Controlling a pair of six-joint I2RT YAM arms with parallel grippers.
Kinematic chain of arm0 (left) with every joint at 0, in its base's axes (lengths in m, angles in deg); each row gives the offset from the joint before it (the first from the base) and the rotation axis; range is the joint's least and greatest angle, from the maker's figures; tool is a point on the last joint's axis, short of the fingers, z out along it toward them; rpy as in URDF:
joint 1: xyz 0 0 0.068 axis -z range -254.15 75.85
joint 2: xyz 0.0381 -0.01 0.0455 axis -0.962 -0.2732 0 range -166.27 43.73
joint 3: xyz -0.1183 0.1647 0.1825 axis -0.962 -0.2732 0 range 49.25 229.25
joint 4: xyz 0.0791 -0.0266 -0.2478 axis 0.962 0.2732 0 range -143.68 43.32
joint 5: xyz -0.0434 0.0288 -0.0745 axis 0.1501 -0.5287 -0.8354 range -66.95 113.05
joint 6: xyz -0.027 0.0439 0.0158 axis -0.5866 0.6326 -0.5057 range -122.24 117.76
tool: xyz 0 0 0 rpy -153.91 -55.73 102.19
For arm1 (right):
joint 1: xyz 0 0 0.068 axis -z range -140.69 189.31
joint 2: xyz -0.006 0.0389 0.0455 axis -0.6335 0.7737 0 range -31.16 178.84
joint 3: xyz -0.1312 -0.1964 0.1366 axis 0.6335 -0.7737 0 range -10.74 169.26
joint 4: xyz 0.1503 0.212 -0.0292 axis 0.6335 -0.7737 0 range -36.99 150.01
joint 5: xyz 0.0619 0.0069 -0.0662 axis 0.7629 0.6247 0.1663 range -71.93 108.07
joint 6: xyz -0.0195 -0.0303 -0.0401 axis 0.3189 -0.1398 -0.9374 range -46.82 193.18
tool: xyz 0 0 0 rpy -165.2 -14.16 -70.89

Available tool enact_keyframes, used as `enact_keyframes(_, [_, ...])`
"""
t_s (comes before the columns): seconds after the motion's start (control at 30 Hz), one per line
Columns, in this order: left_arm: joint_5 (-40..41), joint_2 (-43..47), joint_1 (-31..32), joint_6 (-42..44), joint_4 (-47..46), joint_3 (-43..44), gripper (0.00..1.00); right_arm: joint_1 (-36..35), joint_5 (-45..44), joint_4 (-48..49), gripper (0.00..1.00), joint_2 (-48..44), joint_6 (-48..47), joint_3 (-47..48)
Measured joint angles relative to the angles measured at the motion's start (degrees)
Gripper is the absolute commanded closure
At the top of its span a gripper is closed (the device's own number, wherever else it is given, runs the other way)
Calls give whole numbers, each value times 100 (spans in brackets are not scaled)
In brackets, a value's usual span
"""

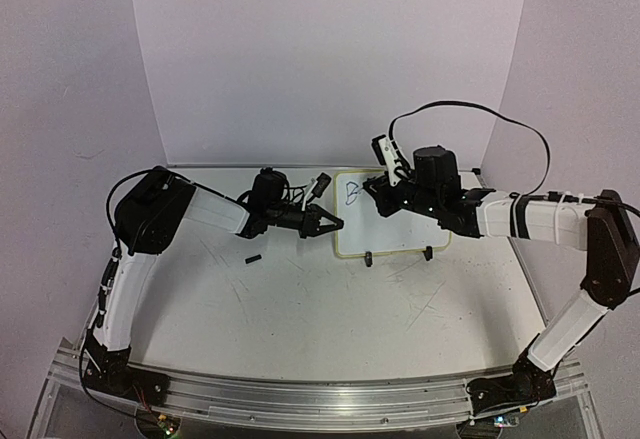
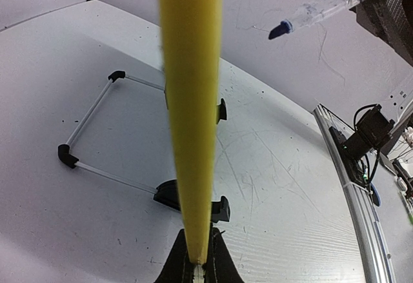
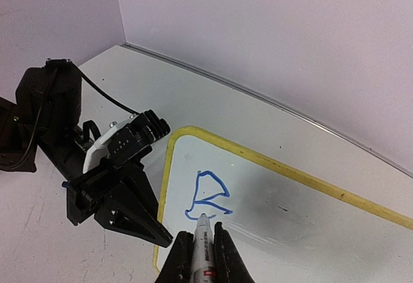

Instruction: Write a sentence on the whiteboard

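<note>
The whiteboard point(image 1: 400, 221) with its cream-yellow rim point(image 3: 303, 178) lies at the back middle of the table, its two black clip feet point(image 1: 369, 258) on the near edge. My left gripper point(image 1: 337, 224) is shut on the board's left rim, which shows as a yellow stripe point(image 2: 190, 102) between the black fingers point(image 2: 222, 267). My right gripper point(image 3: 201, 251) is shut on a white marker point(image 3: 204, 241). The marker's tip is held off the board, in front of a blue letter like a B point(image 3: 208, 196) near the top-left corner. The blue tip point(image 2: 279, 31) also shows in the left wrist view.
A small black cap-like piece point(image 1: 253, 257) lies on the scratched tabletop left of the board. A thin wire stand with black corners point(image 2: 64, 155) sits behind the board. White walls point(image 1: 330, 59) close the back, and a metal rail point(image 1: 320, 399) runs along the near edge.
</note>
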Motion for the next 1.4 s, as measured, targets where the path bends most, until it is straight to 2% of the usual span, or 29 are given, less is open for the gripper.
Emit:
enact_keyframes(0.33, [0, 2, 0, 11, 83, 35, 100, 0, 11, -87, 100, 341, -2, 153])
enact_keyframes(1.4, [11, 2, 0, 13, 192, 74, 100, 166, -376, 87, 100, 212, 140, 138])
